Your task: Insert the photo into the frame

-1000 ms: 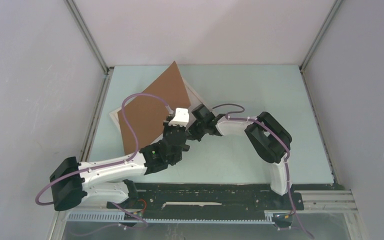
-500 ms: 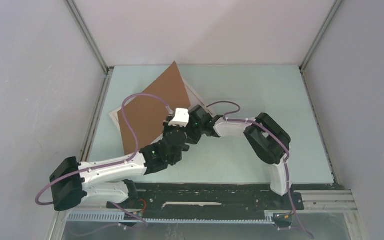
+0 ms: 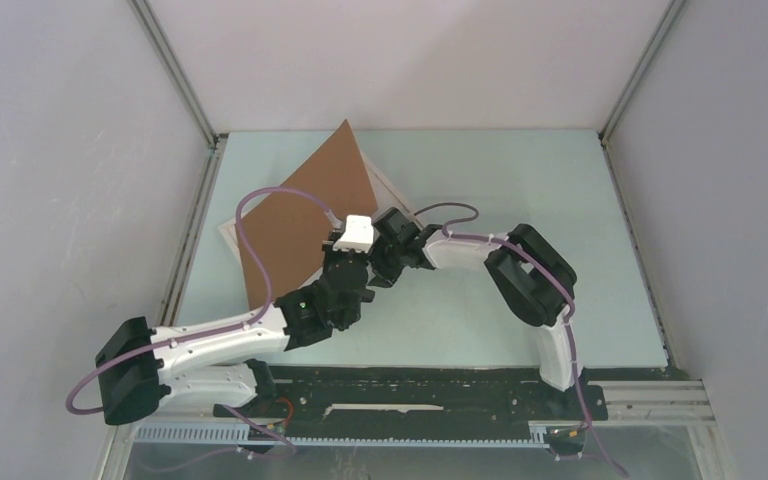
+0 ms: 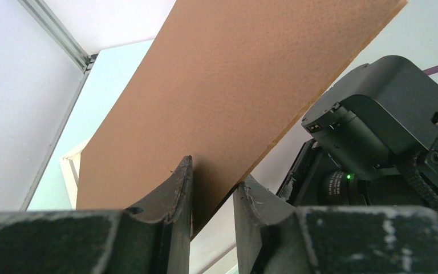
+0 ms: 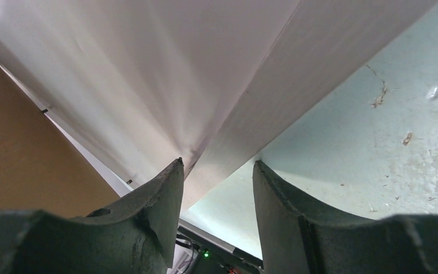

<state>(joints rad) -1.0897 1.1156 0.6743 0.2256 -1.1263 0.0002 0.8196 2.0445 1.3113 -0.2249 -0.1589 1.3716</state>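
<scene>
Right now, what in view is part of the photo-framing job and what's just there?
Job: white frame, its corner between open right fingers; brown backing board, gripped by left fingers.
Just there: table; enclosure walls.

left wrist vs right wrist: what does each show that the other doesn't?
Left wrist only: the left gripper pinching the lower edge of the brown backing board, with the right arm's black wrist housing close beside it.

Right wrist only: the right gripper, jaws apart around the corner of the white frame, plus scuffed bare table.

Both: the brown board, and pale green table.
</scene>
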